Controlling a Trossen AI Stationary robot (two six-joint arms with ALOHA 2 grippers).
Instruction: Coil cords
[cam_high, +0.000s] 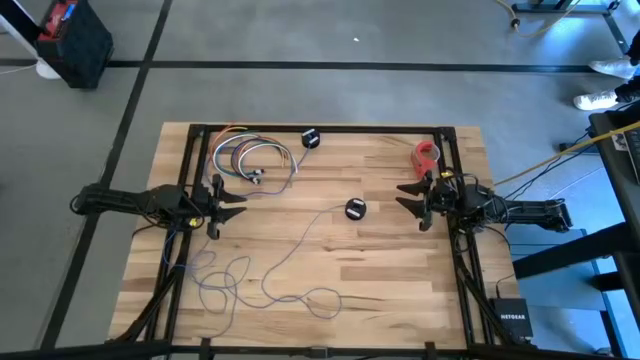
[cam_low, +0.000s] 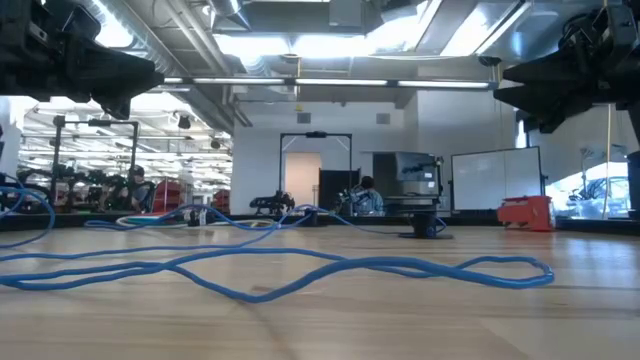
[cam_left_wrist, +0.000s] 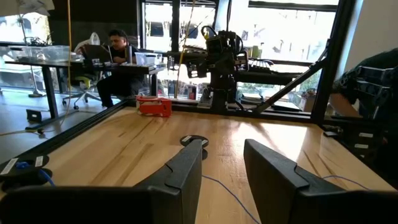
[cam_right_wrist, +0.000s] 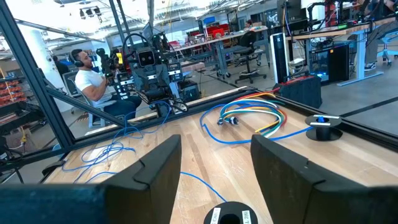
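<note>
Nothing is coiled yet as I sit at the controls: the cord (cam_high: 262, 275), a thin bluish cable, sprawls in loose, open loops across the near-left part of the table (cam_high: 390, 280), then runs up toward the centre, where it ends at its small black puck (cam_high: 355, 209). By my reading the whole job remains — gathering the slack, winding it, setting it down tidy.

My left gripper (cam_high: 228, 200) hangs above the left edge of the table with its fingers apart and holding nothing; the right gripper (cam_high: 408, 195) mirrors it at the right edge, fingers likewise spread and empty, the puck lying on the wood ahead of it. Neither touches the cord.

Other items share the pale wood-plank surface: a bundle of multicoloured looped wires (cam_high: 248, 158) near the far-left corner, a separate black disc (cam_high: 310, 139) at the far edge, and a small red object (cam_high: 427, 153) near the far-right corner. A black frame (cam_high: 320, 129) borders the table.

Beyond it, the low view shows a bright, open workshop with ceiling lights, a whiteboard (cam_low: 485, 178) and a person seated at a desk (cam_low: 366, 197). The wrist views catch other people at workstations, one wearing headphones (cam_right_wrist: 84, 79).
</note>
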